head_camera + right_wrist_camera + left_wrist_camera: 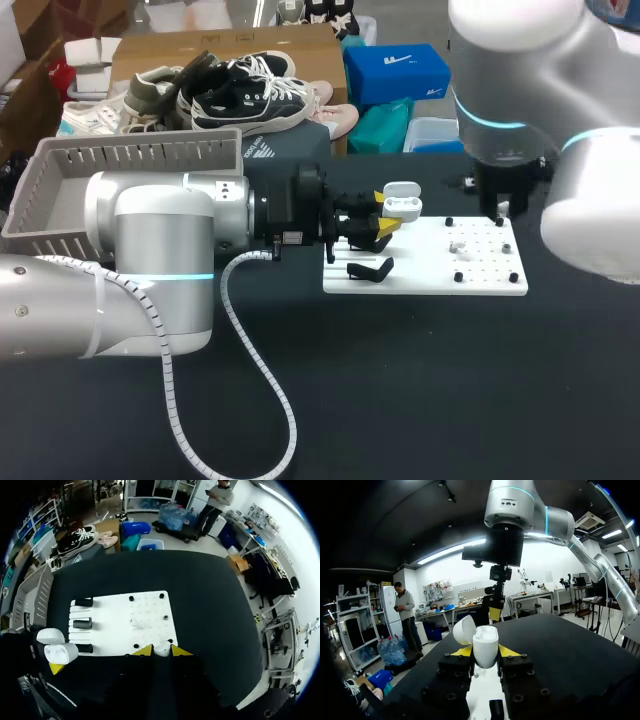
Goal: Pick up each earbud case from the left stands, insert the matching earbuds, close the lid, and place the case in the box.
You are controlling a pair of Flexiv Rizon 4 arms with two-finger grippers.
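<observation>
Black tabletop (420,380) fills most of the head view, with a white pegged board (420,282) lying right of centre. On the board's left end sits a black stand (370,268); in the right wrist view three such stands line that end of the board.

Entering from the left edge of the frame, the left arm reaches to the middle, where the left gripper (387,212) has its jaws clamped on the white earbud case (403,205), held over the board's upper left corner. The case's lid (464,629) stands open, tilted back from the body.

At the upper right of the frame the right arm comes down over the board's right part, with the right gripper (500,212) low above it. A small white earbud (161,651) sits right at its tip; whether the jaws pinch it I cannot tell. Another small white earbud (457,245) lies on the board among the black pegs.

At the upper left stands the grey slatted box (60,165), well apart from the case.
</observation>
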